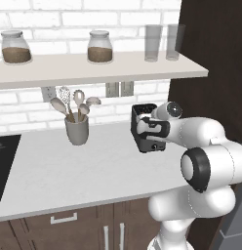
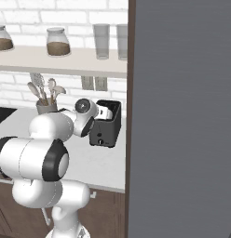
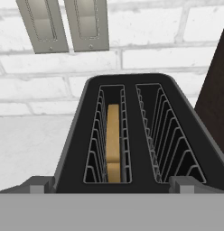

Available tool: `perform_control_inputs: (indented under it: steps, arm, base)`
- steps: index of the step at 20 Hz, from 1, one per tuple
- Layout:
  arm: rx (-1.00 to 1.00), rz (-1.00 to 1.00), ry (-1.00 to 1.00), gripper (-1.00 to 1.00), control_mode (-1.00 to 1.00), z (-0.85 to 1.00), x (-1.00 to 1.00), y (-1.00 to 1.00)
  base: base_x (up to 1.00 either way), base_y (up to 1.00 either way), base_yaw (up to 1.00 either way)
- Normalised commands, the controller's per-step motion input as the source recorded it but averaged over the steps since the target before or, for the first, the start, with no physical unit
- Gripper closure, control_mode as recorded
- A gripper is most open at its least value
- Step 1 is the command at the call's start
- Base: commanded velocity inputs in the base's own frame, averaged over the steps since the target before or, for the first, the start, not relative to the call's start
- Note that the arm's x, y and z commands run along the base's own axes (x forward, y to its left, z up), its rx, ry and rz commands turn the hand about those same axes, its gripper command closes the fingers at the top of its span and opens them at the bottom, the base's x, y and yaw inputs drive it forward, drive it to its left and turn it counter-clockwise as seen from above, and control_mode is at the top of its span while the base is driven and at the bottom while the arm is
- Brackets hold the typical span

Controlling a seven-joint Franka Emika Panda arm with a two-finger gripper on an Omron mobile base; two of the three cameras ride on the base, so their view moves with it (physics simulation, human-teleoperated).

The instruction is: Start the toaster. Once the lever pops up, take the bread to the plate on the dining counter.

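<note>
The toaster (image 3: 132,135) stands on the white desk (image 1: 69,171) against the brick wall, its two slots running lengthwise away from the hand camera toward the wall. The bread (image 3: 113,142) sits on edge deep in the left slot, aligned with it. The claw (image 3: 111,184) hovers just above the toaster's near end, fingers spread wide, gripping nothing.
</note>
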Motion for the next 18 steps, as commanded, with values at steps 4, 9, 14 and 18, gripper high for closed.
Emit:
perform_control_inputs:
  steps: [4, 9, 14, 18]
  arm:
    - [0.00, 0.00, 0.00, -1.00, -1.00, 0.00, 0.00, 0.00]
    - [0.00, 0.00, 0.00, -1.00, -1.00, 0.00, 0.00, 0.00]
    - [0.00, 0.00, 0.00, -1.00, -1.00, 0.00, 0.00, 0.00]
    - [0.00, 0.00, 0.00, -1.00, -1.00, 0.00, 0.00, 0.00]
  base:
    - [0.00, 0.00, 0.00]
    - [0.00, 0.00, 0.00]
    - [0.00, 0.00, 0.00]
    - [0.00, 0.00, 0.00]
